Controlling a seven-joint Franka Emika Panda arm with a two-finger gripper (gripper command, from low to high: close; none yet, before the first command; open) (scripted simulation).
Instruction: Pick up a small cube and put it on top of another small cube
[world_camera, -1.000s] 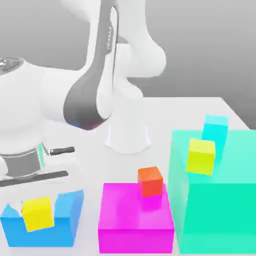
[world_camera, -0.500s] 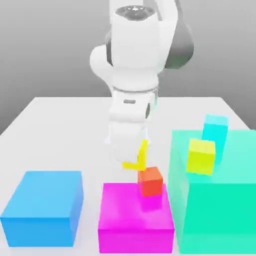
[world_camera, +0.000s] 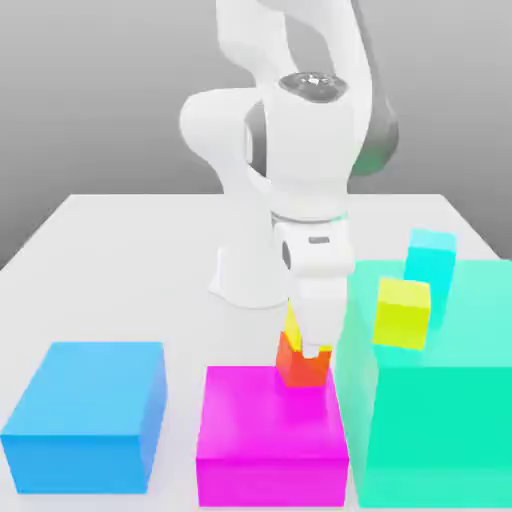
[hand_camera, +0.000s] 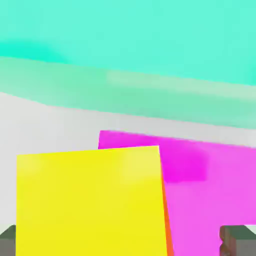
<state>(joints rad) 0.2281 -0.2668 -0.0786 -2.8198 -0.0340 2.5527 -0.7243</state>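
While the hand (world_camera: 312, 345) stands open low at centre frame, the yellow cube (world_camera: 292, 322) rests on the red cube (world_camera: 298, 365). Lifting away crookedly could topple it.

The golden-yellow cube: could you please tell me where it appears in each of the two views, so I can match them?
Exterior view: the golden-yellow cube is a sliver just above the red-orange cube, mostly hidden behind the gripper.
Hand view: the golden-yellow cube is the big yellow face in the foreground, a thin red-orange edge beside it.
Shared landmark: the magenta block beneath.
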